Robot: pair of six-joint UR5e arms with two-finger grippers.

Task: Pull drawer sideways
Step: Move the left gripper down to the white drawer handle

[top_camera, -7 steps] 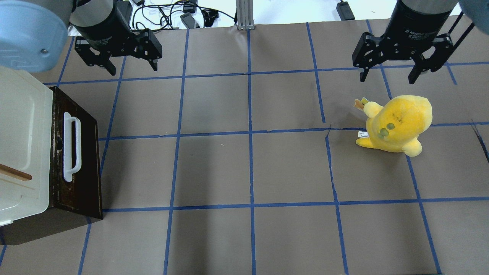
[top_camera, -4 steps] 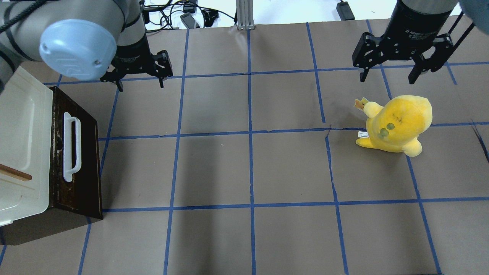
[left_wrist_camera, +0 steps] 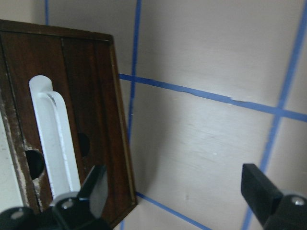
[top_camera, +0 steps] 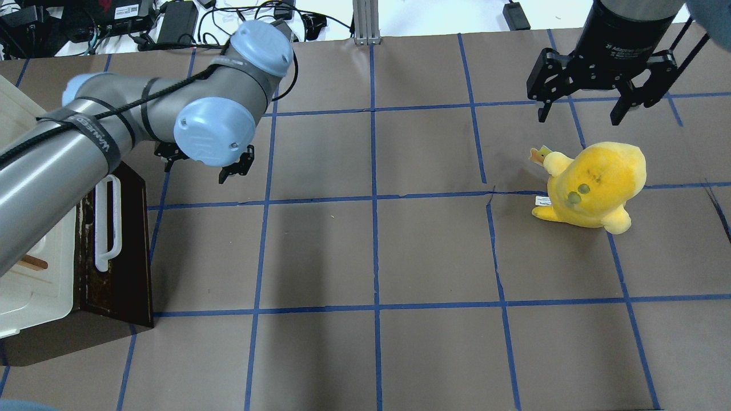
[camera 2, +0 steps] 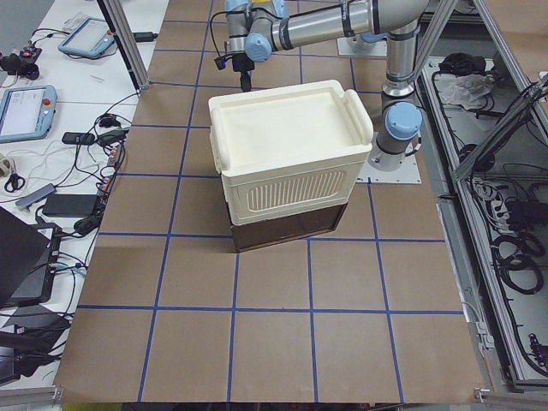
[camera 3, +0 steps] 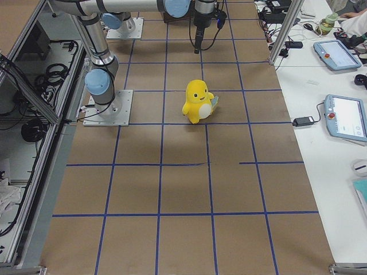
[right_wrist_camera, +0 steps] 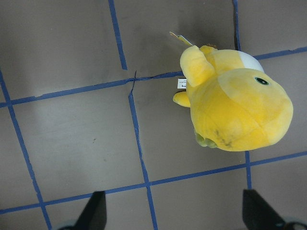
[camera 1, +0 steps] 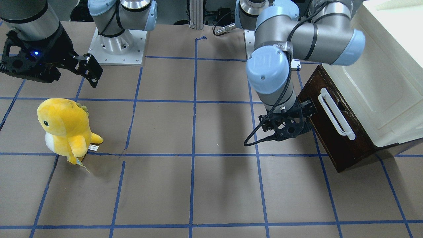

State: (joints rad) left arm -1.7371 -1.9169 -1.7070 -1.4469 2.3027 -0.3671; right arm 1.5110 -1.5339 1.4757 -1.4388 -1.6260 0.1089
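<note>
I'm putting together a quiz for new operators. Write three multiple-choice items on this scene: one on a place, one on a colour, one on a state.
1. Where is the left end effector?
A. Over the plush toy
B. Beside the dark front of the drawer
C. Inside the drawer

2. What colour is the drawer's bar handle?
A. Black
B. White
C. Yellow

3. What state is the right end effector in?
A. Shut on the plush toy
B. Shut on the bar handle
C. Open and empty

Answers:
1 B: its wrist view shows the drawer front right by one finger.
2 B: the bar is white against the brown wood.
3 C: it is spread wide above the table, with the plush toy lying apart from it.
</note>
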